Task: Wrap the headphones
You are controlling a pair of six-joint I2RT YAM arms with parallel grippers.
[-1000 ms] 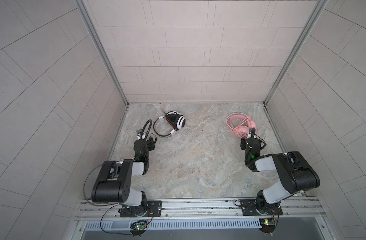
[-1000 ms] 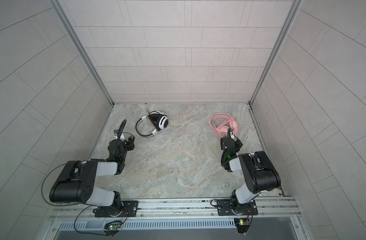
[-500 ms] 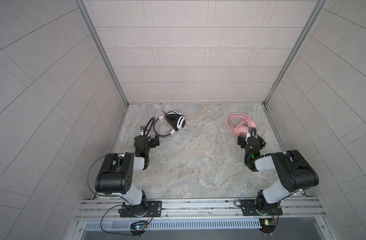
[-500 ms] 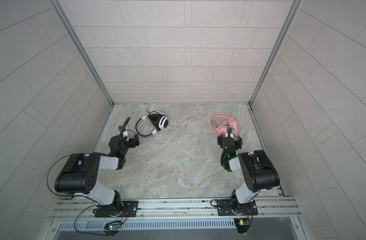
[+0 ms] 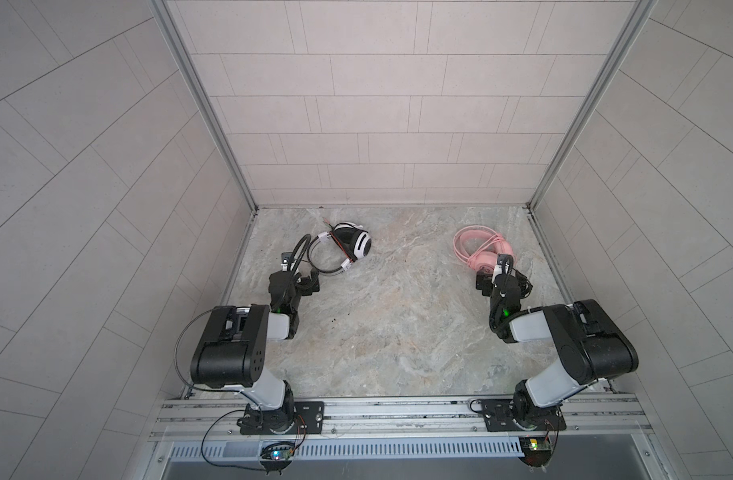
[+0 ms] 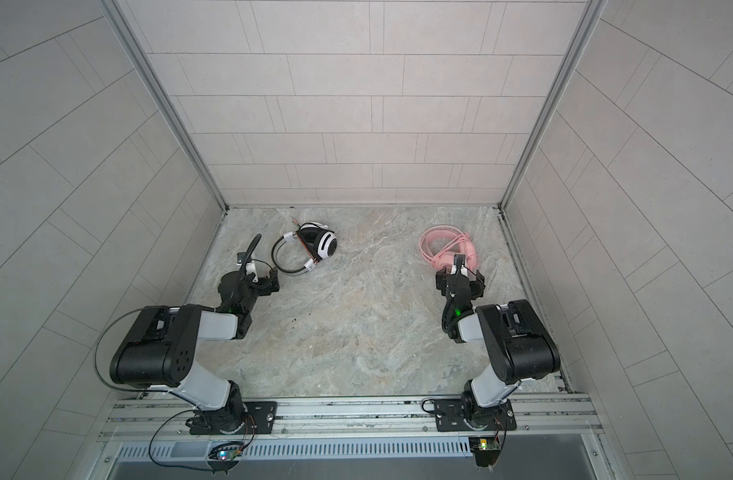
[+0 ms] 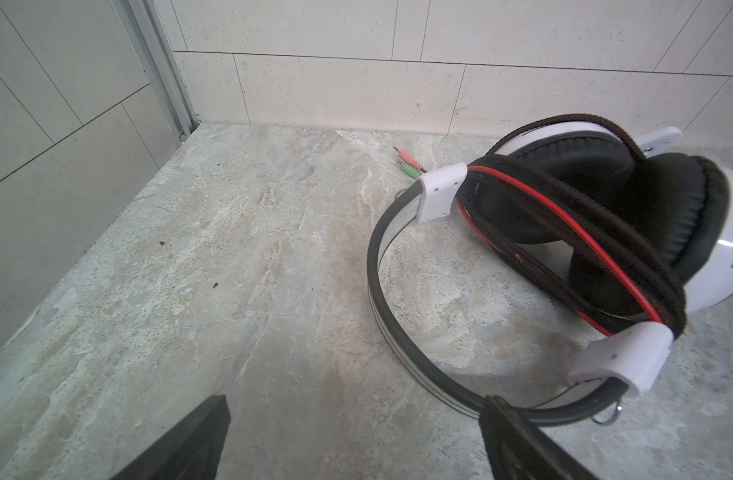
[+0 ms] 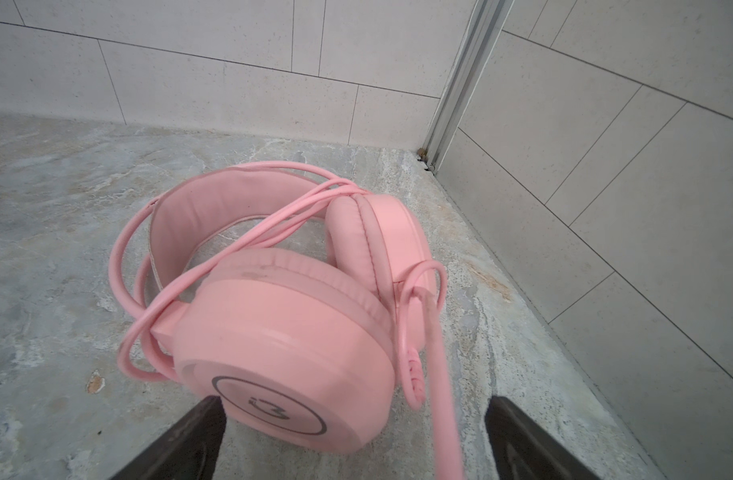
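Observation:
The white-and-black headphones [image 5: 348, 248] [image 6: 312, 248] [image 7: 605, 232] lie at the back left of the marble floor. Their black-and-red cable is wound across the cups, and the pink and green plugs [image 7: 408, 164] rest on the floor behind them. My left gripper [image 5: 300, 284] [image 6: 267, 282] [image 7: 356, 409] is open just in front of the headband, with bare floor between its fingers. The pink headphones [image 5: 483, 249] [image 6: 450, 249] [image 8: 294, 311] lie at the back right, with pink cable looped round them. My right gripper [image 5: 501, 284] [image 6: 460, 282] [image 8: 356, 403] is open, its fingers either side of the near ear cup. A blurred stretch of cable runs toward the camera.
Tiled walls [image 5: 377, 124] close the floor on three sides, with metal corner posts [image 5: 215, 124] at the back. The pink headset sits near the right wall [image 8: 605, 208]. A metal rail [image 5: 398, 411] carries both arm bases along the front edge.
Both grippers have opened wide. The left gripper has swung right toward the white-and-black headset, and the right gripper has edged closer to the pink one.

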